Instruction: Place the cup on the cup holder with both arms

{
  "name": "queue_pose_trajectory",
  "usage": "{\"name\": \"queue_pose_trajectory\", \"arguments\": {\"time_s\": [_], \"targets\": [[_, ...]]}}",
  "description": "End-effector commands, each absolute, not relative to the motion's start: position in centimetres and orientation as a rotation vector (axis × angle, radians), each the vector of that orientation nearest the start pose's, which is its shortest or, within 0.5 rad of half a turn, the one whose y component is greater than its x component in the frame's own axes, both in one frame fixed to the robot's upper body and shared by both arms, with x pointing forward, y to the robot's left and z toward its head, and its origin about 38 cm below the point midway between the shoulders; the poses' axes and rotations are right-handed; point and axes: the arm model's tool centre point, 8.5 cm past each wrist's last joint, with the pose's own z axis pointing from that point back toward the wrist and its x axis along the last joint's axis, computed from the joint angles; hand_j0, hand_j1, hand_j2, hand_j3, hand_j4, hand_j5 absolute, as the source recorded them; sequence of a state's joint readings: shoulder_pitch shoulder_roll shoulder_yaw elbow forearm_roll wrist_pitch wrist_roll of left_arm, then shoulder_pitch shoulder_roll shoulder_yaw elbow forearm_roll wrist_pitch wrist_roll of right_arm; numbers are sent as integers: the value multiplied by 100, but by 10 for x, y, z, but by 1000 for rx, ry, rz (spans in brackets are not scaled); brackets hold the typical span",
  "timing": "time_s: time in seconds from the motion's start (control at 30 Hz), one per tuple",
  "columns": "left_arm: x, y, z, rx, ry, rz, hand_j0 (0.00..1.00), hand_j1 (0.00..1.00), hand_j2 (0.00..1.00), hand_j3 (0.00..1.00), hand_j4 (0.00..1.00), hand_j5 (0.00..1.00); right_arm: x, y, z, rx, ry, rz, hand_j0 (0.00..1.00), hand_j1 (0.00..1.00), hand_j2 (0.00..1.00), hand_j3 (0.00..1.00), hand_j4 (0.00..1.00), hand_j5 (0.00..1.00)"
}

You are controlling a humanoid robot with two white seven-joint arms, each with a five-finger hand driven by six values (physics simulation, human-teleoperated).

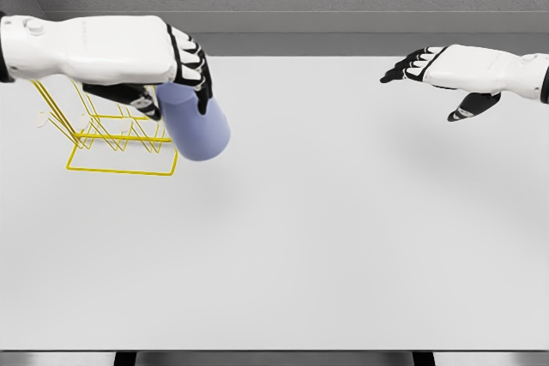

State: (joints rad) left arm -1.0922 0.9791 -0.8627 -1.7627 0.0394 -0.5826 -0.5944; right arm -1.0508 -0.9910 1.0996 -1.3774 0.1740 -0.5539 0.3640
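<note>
A pale blue cup (pixel 197 126) hangs tilted above the white table, its base pointing down and to the right. My left hand (pixel 176 70) is shut on its upper end, fingers curled over the top. Just left of and behind the cup stands the yellow wire cup holder (pixel 111 139), partly hidden by my left forearm. The cup overlaps the holder's right side in the picture; I cannot tell if they touch. My right hand (pixel 429 70) hovers at the far right with fingers stretched out flat, holding nothing.
The white table (pixel 326 237) fills most of the view, with its front edge near the bottom. A grey wall runs behind it.
</note>
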Motion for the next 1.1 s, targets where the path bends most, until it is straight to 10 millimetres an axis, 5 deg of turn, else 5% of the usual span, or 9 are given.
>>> {"name": "queue_pose_trajectory", "arguments": {"time_s": [0.0, 1.07], "targets": [[389, 237, 389, -320, 2055, 2659, 49, 49, 49, 49, 49, 49, 458, -327, 275, -453, -1398, 2066, 100, 100, 100, 100, 100, 100], [383, 279, 426, -517, 2069, 2675, 49, 49, 49, 49, 49, 49, 462, -318, 272, -437, -1413, 2066, 100, 100, 100, 100, 100, 100]]}}
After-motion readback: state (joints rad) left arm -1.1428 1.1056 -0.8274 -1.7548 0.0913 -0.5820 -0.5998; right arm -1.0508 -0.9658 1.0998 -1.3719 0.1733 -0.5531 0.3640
